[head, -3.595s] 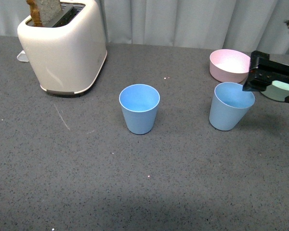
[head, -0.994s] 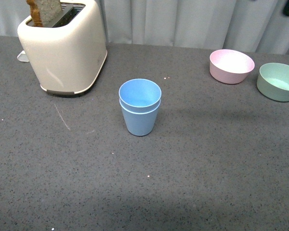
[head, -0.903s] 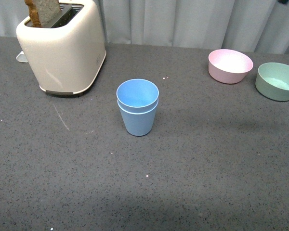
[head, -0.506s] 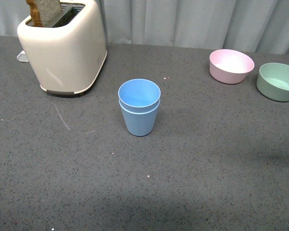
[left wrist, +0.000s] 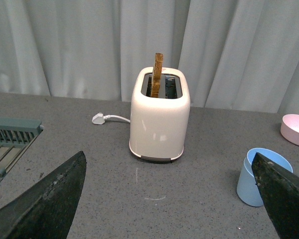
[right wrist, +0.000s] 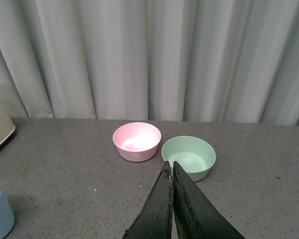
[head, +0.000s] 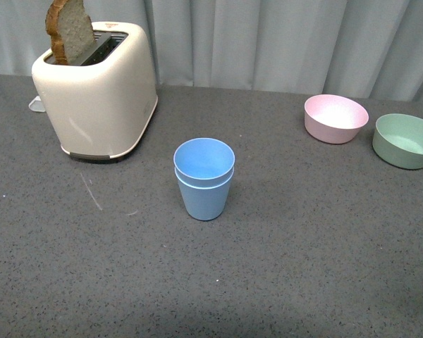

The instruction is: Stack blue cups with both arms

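1. Already nested: blue cups (head: 204,177), one inside the other, upright mid-desk (head: 303,267), in front and to the right of the toaster (head: 99,88), well apart from pink bowl (head: 335,117) and green bowl (head: 406,140).
2. Likely light, thin matte plastic; stiff enough, rim could flex under a hard pinch. Tapered wall, so may slip downward.
3. Best hold: across the upper rim, one finger inside.
4. Left tool (left wrist: 169,199) spread wide, empty, back from the stack.
5. Right tool (right wrist: 172,172) pressed closed, empty.
6. Task judged done.
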Controlling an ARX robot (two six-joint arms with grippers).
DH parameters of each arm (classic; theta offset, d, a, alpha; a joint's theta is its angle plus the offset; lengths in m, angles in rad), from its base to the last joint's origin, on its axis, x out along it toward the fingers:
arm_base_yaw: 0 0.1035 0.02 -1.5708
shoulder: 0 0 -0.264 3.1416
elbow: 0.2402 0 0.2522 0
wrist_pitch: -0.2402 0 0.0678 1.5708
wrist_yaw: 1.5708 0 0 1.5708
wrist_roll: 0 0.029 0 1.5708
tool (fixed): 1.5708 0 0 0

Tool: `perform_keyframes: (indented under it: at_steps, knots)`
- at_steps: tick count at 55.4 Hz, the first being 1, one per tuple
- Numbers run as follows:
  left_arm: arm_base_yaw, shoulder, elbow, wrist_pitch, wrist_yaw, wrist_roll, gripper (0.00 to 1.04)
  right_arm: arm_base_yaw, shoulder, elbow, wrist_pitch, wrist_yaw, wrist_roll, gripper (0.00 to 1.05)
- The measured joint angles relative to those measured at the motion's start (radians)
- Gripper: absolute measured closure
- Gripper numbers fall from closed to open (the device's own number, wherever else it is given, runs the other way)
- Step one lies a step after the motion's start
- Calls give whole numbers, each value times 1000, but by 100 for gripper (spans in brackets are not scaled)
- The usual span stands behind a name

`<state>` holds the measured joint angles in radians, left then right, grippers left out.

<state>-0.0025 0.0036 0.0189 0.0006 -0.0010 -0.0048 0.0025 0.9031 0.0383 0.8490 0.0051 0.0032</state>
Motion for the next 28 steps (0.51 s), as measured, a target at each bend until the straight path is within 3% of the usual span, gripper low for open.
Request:
perform_keyframes:
  at_steps: [28]
  knots:
    - [0,0,0,0,0,0,7,0,-385,-35,-337,-3,0,104]
